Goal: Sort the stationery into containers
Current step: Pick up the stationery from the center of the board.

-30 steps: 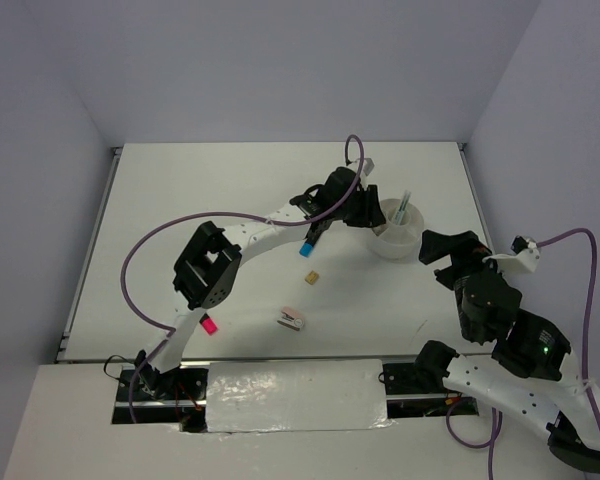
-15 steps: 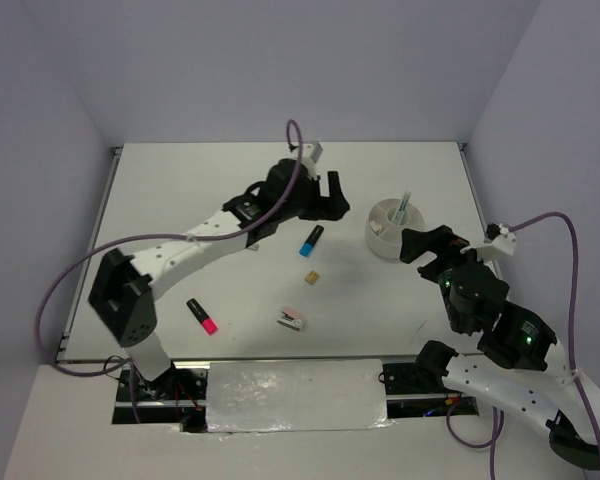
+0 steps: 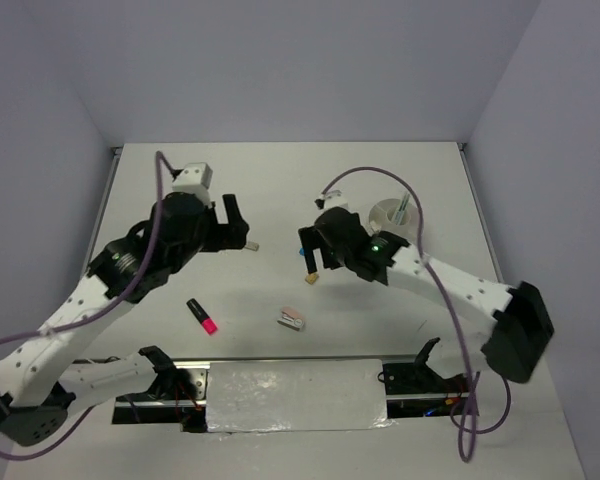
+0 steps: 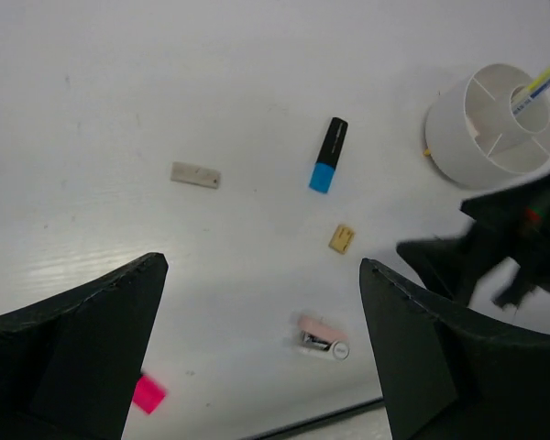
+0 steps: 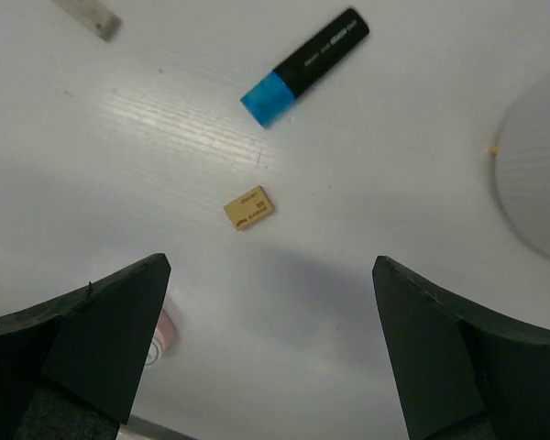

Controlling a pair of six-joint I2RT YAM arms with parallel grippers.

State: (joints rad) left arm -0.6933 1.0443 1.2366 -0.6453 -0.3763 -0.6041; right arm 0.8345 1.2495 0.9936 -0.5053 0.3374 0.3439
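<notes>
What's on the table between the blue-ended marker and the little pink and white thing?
A small tan block lies between the blue-ended marker and the pink and white item, touching neither; the left wrist view shows this clearly.

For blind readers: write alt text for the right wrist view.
The open right gripper hangs over a white table; a blue-ended black marker and a small tan rectangular piece lie ahead; the edge of a round white plastic tub shows at right.
</notes>
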